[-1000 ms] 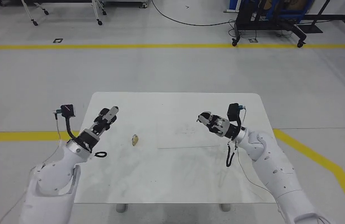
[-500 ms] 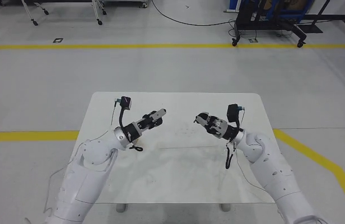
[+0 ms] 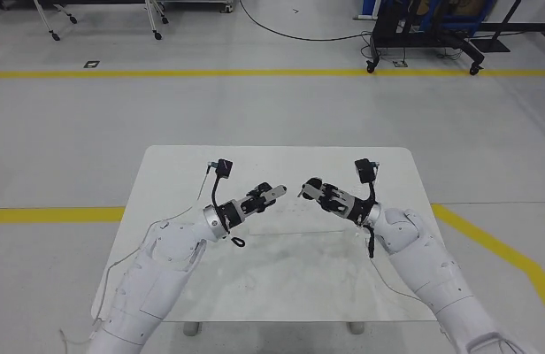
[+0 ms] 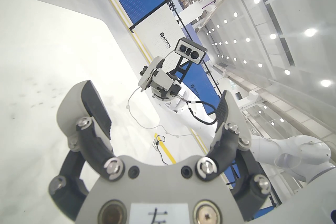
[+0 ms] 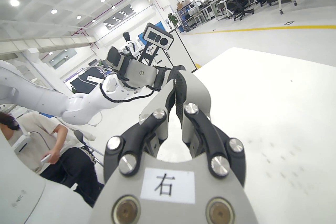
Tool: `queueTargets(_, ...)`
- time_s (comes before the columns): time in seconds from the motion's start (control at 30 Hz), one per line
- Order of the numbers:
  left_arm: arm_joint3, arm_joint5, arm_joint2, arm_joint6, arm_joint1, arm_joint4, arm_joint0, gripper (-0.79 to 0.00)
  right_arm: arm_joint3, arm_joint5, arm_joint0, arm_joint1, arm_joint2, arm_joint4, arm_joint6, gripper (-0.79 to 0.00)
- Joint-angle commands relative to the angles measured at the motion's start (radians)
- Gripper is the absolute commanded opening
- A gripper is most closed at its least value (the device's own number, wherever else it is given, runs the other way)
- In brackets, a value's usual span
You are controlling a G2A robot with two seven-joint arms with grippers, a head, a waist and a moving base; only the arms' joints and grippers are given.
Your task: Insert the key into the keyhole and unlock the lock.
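Over the middle of the white table (image 3: 343, 283), my left gripper (image 3: 276, 189) is open, its tips pointing at my right gripper (image 3: 304, 188) a short gap away. In the left wrist view the left gripper (image 4: 157, 88) holds nothing between its ribbed pads (image 4: 95, 107), and the right gripper (image 4: 149, 75) faces it. In the right wrist view the right gripper (image 5: 176, 78) is shut, pads pressed together, with nothing visible between them. The left gripper (image 5: 115, 59) hangs beyond it. My left forearm (image 3: 197, 232) hides the table beneath it.
A black cable loop (image 3: 238, 241) hangs under the left wrist. The table's far edge (image 3: 281, 148) and rounded corners border bare floor with a yellow line (image 3: 42, 214). Faint scuff marks (image 5: 278, 162) dot the tabletop.
My left arm has swung right to the table's middle, covering the spot where a small tan object lay a second ago. The right gripper has edged left towards it.
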Motion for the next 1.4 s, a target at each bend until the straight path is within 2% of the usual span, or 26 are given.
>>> queueTargets(0.0,0.001,0.004,0.009,0.018,-0.002,0.03,-0.004,-0.089,-0.006,0.0,0.003,0.003,-0.013,0.063,0.053,-0.785)
queueTargets(0.1,-0.001,0.008,0.022,0.035,-0.005,0.048,-0.007,-0.203,-0.007,0.0,0.008,0.007,-0.029,0.14,0.12,-0.785)
queueTargets(0.13,-0.002,0.009,0.025,0.036,-0.005,0.049,-0.009,-0.296,-0.005,0.0,0.011,0.008,-0.032,0.161,0.138,-0.785)
queueTargets(0.2,-0.001,0.013,0.032,0.034,-0.006,0.064,-0.011,-0.4,0.002,0.0,0.017,0.009,-0.039,0.195,0.165,-0.785)
queueTargets(0.33,0.0,0.016,0.042,0.045,-0.007,0.097,-0.01,-0.493,0.015,0.0,0.028,0.008,-0.052,0.241,0.202,-0.785)
queueTargets(0.53,0.001,-0.01,0.045,0.025,-0.006,0.107,-0.006,-0.533,0.04,0.0,0.041,0.003,-0.062,0.277,0.223,-0.785)
queueTargets(0.73,0.0,-0.039,0.049,0.008,-0.004,0.103,0.0,-0.508,0.063,0.0,0.051,-0.003,-0.069,0.285,0.22,-0.785)
queueTargets(0.87,0.0,-0.046,0.051,-0.001,-0.004,0.102,-0.001,-0.545,0.077,0.0,0.058,-0.007,-0.071,0.281,0.215,-0.785)
queueTargets(0.93,0.001,-0.049,0.053,-0.003,-0.004,0.104,-0.001,-0.606,0.08,0.0,0.059,-0.009,-0.073,0.281,0.213,-0.785)
queueTargets(1.23,0.012,-0.049,0.058,-0.019,-0.003,0.108,-0.005,-0.597,0.09,0.0,0.06,-0.013,-0.067,0.282,0.202,-0.785)
queueTargets(1.37,0.014,-0.045,0.061,-0.017,-0.003,0.111,-0.007,-0.628,0.088,0.0,0.06,-0.015,-0.066,0.282,0.206,-0.785)
